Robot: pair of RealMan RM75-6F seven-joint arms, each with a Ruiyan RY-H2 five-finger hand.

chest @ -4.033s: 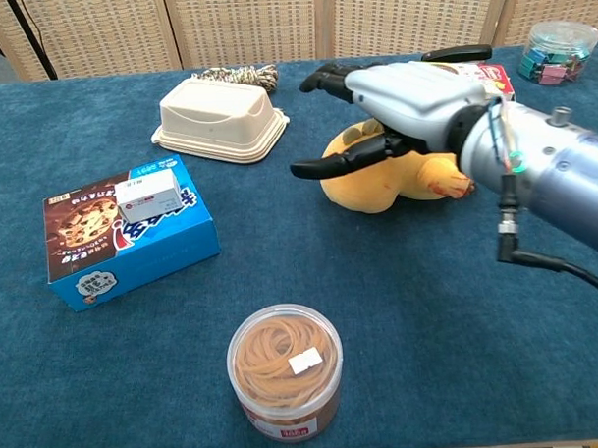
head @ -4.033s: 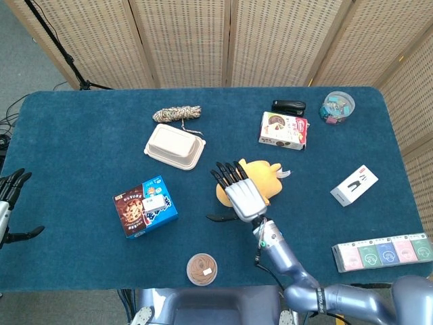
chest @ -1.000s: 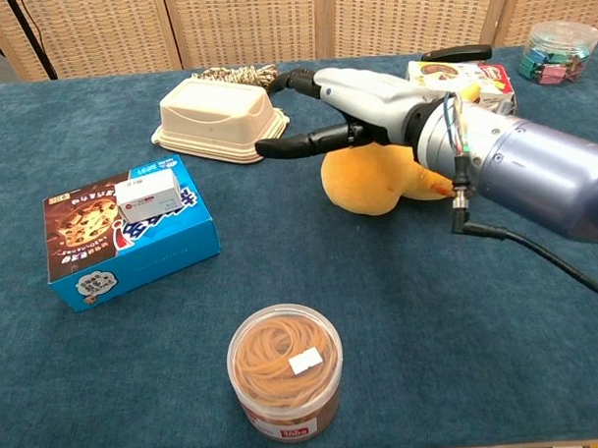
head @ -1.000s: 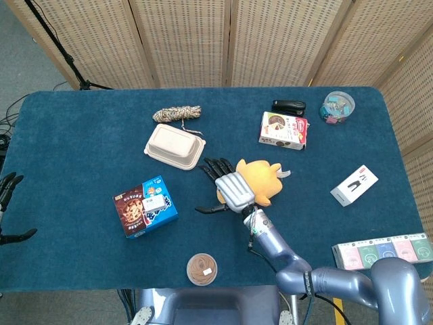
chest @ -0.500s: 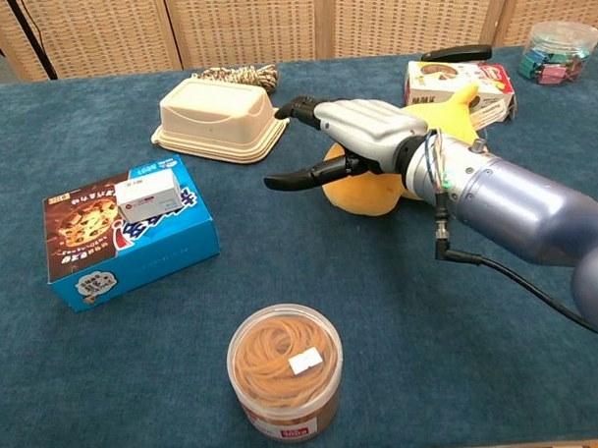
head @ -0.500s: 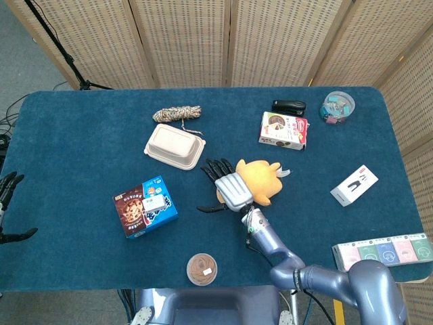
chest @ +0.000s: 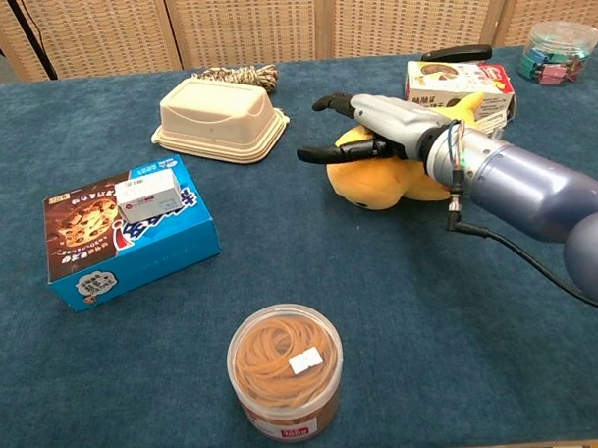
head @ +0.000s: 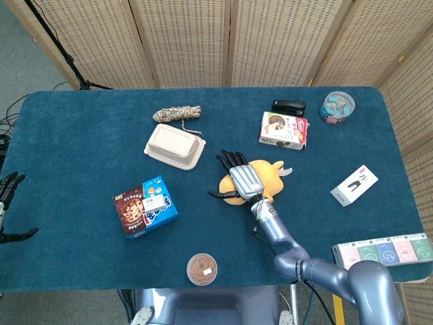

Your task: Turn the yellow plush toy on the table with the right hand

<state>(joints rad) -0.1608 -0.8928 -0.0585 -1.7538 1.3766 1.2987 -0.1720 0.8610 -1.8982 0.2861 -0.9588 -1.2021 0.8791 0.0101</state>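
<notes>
The yellow plush toy lies near the middle of the blue table, just in front of a snack box. My right hand rests palm down on the toy's left top, fingers spread past its far side and thumb stretched out to the left; nothing is pinched. The toy's left part is hidden under the hand in the head view. My left hand hangs off the table's left edge with its fingers apart, holding nothing.
A beige lidded container and a coil of rope lie left of the toy. A blue cookie box and a jar of rubber bands sit nearer. The snack box, stapler, clip jar and white box stand to the right.
My right hand has swung from the toy's left side up and rightward onto its top, and lowered. The toy has shifted slightly to the right. The left hand stays put.
</notes>
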